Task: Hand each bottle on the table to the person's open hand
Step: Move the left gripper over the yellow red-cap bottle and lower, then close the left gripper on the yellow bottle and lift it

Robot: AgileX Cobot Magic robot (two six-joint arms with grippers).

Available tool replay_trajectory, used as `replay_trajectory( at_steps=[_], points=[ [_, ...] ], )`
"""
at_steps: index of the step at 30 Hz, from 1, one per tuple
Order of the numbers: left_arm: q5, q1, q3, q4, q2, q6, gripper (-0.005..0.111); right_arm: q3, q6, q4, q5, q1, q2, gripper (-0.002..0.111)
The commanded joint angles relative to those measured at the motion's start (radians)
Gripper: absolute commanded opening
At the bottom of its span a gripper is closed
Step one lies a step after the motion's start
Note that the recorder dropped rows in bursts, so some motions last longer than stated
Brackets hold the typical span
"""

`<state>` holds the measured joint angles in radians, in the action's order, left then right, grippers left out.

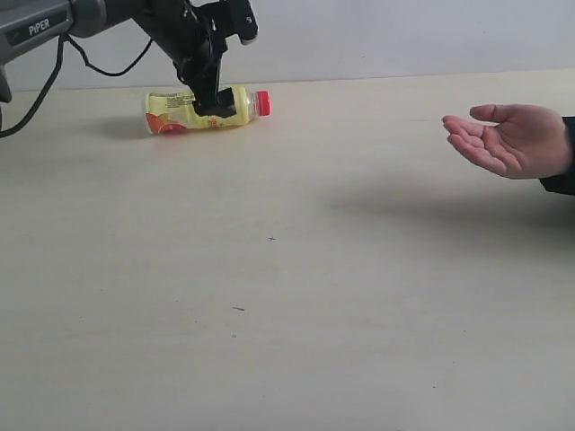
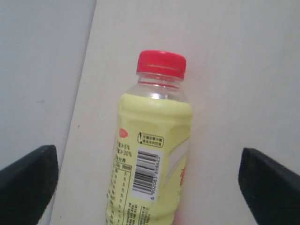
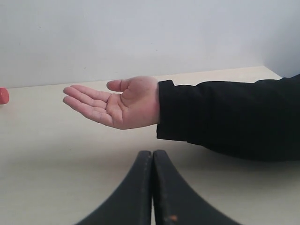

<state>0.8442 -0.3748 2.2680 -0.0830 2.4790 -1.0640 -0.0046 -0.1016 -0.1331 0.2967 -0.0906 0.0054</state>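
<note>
While the yellow bottle (image 1: 175,112) lies on its side at the far left of the table (image 1: 287,296), the left pincer (image 1: 214,101) hangs over its middle. The red cap (image 1: 262,102) points right, toward the open hand (image 1: 508,139).

Pincer state:
- Left: jaws spread wide. In the wrist view the two dark fingers (image 2: 28,183) stand one on each side of the bottle, with bare table between each finger and the plastic. No contact, nothing held.
- Right: jaws pressed together and empty, well above the table near the person's dark sleeve (image 3: 225,117).

Hand: palm up, fingers loose, raised a little above the table at the right, well apart from the bottle.

Only this one bottle shows in any view.

Handling (judgement):
- Small plastic bottle, probably light. How full it is I cannot tell: the neck is clear and the glossy wrap hides the rest.
- Thin walls should give under a hard squeeze, so close firmly but do not crush.
- The wrap is smooth and the body round, so it may slip or roll away if one finger arrives first.

Where to grip (judgement):
- Across the straight part of the body, near the barcode (image 2: 146,174), where the sides run parallel.
- Avoid the tapering shoulder and the cap, where the fingers would slide off.
- A mid-body hold leaves both ends free for the palm.
</note>
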Motion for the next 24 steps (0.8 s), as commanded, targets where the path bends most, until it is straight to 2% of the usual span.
replay_trajectory(
  at_steps=[1,6,15,24],
  points=[
    [0.038,0.037,0.053,-0.092,0.003,-0.098,0.105,0.005,-0.003,0.001,-0.007,0.003,-0.005,0.0],
    [0.099,0.075,0.092,-0.127,0.017,-0.112,0.105,0.005,-0.003,0.001,-0.007,0.003,-0.005,0.0],
    [0.107,0.075,0.092,-0.166,0.045,-0.106,0.105,0.005,-0.003,0.001,-0.007,0.003,-0.005,0.0],
    [0.026,0.074,0.092,-0.147,0.108,-0.113,0.105,0.005,0.0,0.001,-0.007,0.003,-0.005,0.0]
  ],
)
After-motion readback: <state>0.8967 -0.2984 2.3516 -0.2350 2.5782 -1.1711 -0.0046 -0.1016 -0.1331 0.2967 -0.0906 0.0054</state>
